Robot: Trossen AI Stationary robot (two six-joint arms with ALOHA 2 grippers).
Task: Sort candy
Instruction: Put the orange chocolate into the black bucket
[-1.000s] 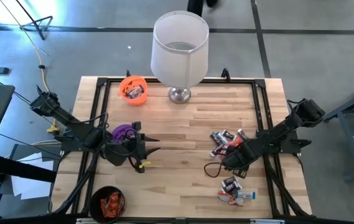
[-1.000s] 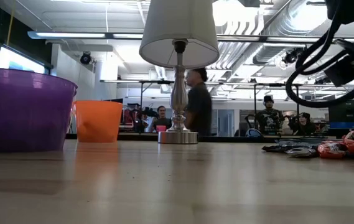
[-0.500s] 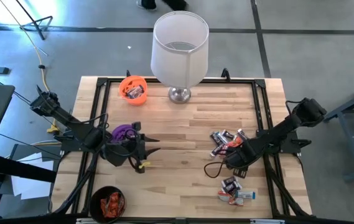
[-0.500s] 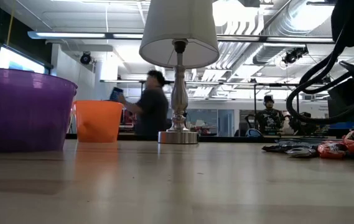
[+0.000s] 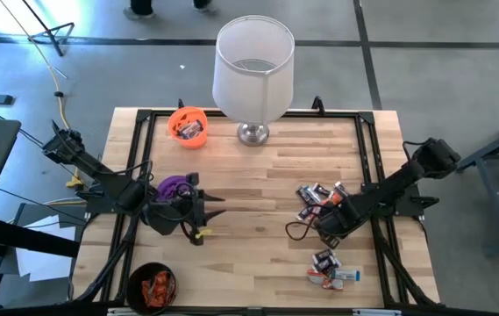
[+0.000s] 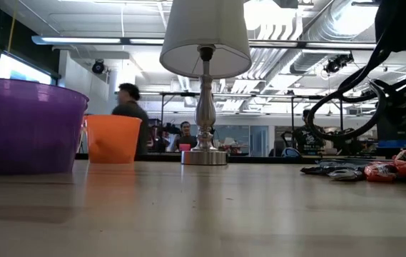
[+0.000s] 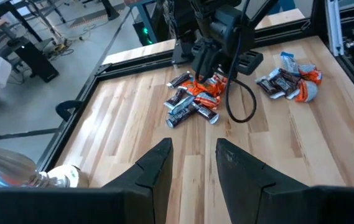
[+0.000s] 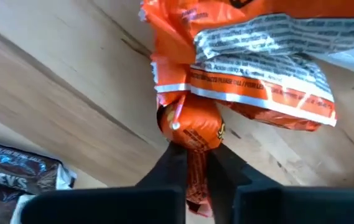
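On the surface (image 5: 258,175), right side: the candy lay in two heaps, a larger one (image 5: 317,197) and a smaller one (image 5: 330,268) nearer the front edge. Right pincer (image 8: 192,163) sat at the larger heap, pressed together on an orange-wrapped sweet (image 8: 191,127), caught by the narrow edge of its wrapper only. Risk judged: the thin foil could slip free on lifting, or the crumpled orange wrapper (image 8: 257,56) lying against it could drag along. Left pincer (image 7: 191,163) was spread, holding nothing, waiting beside the purple cup (image 5: 174,185). Orange cup (image 5: 188,123) and black cup (image 5: 152,284) already held sweets. Hidden: the grip itself from overhead, masked by the arm; the purple cup's contents; wrappers in the low view too flat to sort by kind.
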